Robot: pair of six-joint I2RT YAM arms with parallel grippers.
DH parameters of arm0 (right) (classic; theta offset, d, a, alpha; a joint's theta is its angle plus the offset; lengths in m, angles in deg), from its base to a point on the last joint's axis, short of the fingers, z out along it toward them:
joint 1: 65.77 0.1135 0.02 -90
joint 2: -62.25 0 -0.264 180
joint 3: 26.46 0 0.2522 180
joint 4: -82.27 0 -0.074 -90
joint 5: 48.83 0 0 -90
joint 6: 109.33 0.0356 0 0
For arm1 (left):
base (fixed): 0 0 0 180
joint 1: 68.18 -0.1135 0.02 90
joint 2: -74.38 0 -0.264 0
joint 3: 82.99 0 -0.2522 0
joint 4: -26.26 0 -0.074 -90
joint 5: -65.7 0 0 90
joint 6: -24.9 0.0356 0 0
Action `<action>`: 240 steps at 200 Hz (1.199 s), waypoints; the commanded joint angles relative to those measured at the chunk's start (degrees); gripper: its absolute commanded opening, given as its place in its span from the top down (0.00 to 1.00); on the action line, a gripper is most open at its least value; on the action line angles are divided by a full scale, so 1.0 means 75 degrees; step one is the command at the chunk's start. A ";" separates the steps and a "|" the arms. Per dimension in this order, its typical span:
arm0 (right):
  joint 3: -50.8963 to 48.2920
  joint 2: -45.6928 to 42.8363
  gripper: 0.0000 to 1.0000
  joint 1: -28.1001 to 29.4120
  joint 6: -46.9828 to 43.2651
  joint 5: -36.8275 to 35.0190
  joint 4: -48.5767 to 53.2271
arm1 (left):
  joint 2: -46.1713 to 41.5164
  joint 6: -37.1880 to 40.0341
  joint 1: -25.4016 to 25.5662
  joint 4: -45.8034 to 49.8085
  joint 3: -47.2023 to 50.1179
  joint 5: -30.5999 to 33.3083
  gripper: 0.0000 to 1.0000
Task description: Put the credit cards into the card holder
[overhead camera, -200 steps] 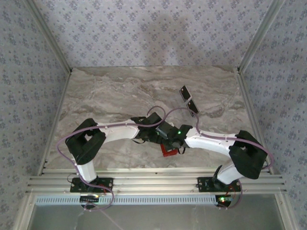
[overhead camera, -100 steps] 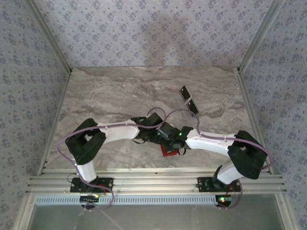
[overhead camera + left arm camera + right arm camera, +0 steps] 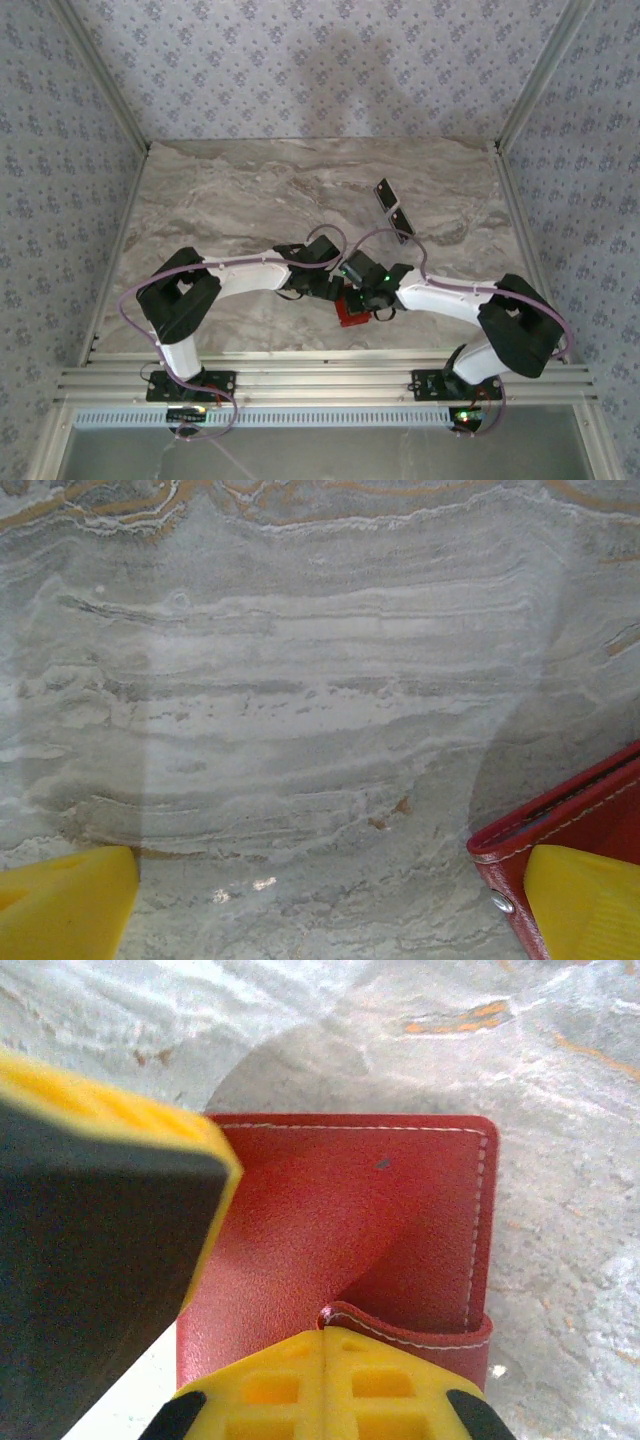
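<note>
Two glossy black credit cards (image 3: 385, 192) are seen just right of centre; the red leather card holder (image 3: 400, 1220), pinched by the right gripper (image 3: 325, 1345), left gripper (image 3: 325, 905) wide, must likely be unfolded next.

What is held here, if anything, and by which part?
The right pincer is shut on the card holder, pinching the lifted edge of its top flap. The left pincer is open, holding nothing.

I work in a lab test booth dressed to look homely: my left arm (image 3: 240, 275) and right arm (image 3: 450, 297) are bolted to an aluminium rail (image 3: 320, 381) at the near edge of a marble-patterned table (image 3: 250, 190), boxed in by metal posts (image 3: 100, 75) and flowered wallpaper (image 3: 320, 60).
</note>
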 commanded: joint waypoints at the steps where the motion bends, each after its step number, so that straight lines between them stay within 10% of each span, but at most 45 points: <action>1: -0.0533 0.0268 1.00 -0.0624 0.0200 0.0297 0.0177 | 0.0290 0.0096 0.0060 0.0085 0.0143 -0.0058 0.00; 149: -0.1000 0.1070 1.00 -0.1681 0.0268 0.1951 0.0009 | 0.0276 0.0196 0.0062 -0.0032 0.0155 -0.0100 0.00; 185: -0.0023 -0.0106 0.56 -0.1703 0.0057 0.2040 0.0189 | 0.0208 0.0192 -0.0014 -0.0035 0.0124 0.0010 0.00; 240: 0.1244 -0.1351 0.15 -0.2195 -0.0037 0.2223 -0.0101 | -0.0746 0.0453 -0.0571 0.0241 -0.0194 0.0755 0.00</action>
